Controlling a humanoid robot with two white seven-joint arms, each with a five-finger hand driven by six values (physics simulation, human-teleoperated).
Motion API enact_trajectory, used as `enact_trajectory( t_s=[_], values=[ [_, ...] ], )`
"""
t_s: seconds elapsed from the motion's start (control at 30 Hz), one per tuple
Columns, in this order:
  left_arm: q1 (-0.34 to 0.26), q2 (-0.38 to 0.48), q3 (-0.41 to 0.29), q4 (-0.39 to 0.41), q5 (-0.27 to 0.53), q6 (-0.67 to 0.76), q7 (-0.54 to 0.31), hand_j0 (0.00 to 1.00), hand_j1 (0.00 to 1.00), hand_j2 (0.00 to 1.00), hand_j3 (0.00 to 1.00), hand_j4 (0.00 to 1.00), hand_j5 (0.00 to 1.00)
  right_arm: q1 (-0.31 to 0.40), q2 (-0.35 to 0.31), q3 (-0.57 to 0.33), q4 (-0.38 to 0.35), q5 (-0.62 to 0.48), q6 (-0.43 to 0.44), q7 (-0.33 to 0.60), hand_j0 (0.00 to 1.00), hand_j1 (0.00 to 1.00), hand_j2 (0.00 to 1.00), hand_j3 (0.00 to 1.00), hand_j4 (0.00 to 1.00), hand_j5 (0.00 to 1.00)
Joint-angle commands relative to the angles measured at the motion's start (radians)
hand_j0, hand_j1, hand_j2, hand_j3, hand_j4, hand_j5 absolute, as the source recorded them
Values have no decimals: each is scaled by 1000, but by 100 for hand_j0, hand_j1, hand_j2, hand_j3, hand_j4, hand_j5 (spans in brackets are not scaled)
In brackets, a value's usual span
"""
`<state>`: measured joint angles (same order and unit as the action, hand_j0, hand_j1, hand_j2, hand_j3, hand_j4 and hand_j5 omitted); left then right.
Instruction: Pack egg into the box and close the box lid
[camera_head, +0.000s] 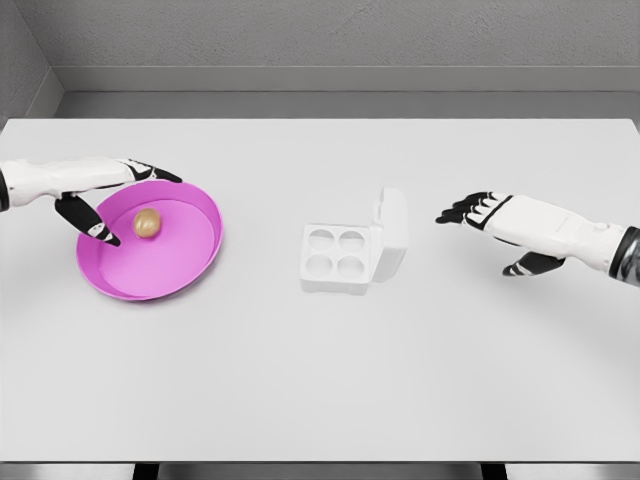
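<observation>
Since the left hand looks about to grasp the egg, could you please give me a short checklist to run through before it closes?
1. Egg lies free in the pink bowl: ok.
2. Left hand open, thumb and fingers either side of the egg, nothing held: ok.
3. Egg box lid raised, four cups showing empty: ok.
4. Right hand open and apart from the box: ok.
5. Fingers already touching the egg: cannot tell.

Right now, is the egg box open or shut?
Open. The egg box shows four empty cups, its lid standing up at the right side; the egg lies in the pink plate.
</observation>
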<state>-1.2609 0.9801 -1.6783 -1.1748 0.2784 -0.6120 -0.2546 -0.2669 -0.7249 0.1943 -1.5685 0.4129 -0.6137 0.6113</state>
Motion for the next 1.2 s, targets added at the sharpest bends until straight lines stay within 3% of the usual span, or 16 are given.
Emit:
enact_trajectory(
  t_s=[0.0, 0.43, 0.5, 0.57, 0.63, 1.17],
  values=[
    [0, 0, 5, -2, 5, 1, -8, 100, 100, 100, 100, 100, 100, 0, 4, -7, 1, -14, 3, 0, 100, 100, 100, 100, 100, 100],
    [29, -35, -14, 6, 5, 1, -5, 100, 100, 100, 100, 100, 100, 3, -2, 1, -5, -13, 3, 0, 100, 100, 100, 100, 100, 100],
    [32, -41, -14, 18, 5, 1, -5, 94, 94, 94, 94, 94, 94, 3, -2, 2, -4, -13, 3, 0, 100, 100, 100, 100, 100, 100],
    [41, -46, -12, 20, 5, 1, -5, 80, 80, 80, 80, 80, 80, 5, -2, 2, -5, -13, 3, 0, 100, 100, 100, 100, 100, 100],
    [44, -46, -12, 32, 4, 1, -5, 75, 75, 75, 75, 75, 75, 5, -2, 2, -5, -13, 3, 0, 100, 100, 100, 100, 100, 100],
    [54, -80, -11, 90, 2, 1, 3, 80, 80, 80, 80, 80, 80, 3, -2, 2, -5, -13, 3, 0, 100, 100, 100, 100, 100, 100]
  ],
)
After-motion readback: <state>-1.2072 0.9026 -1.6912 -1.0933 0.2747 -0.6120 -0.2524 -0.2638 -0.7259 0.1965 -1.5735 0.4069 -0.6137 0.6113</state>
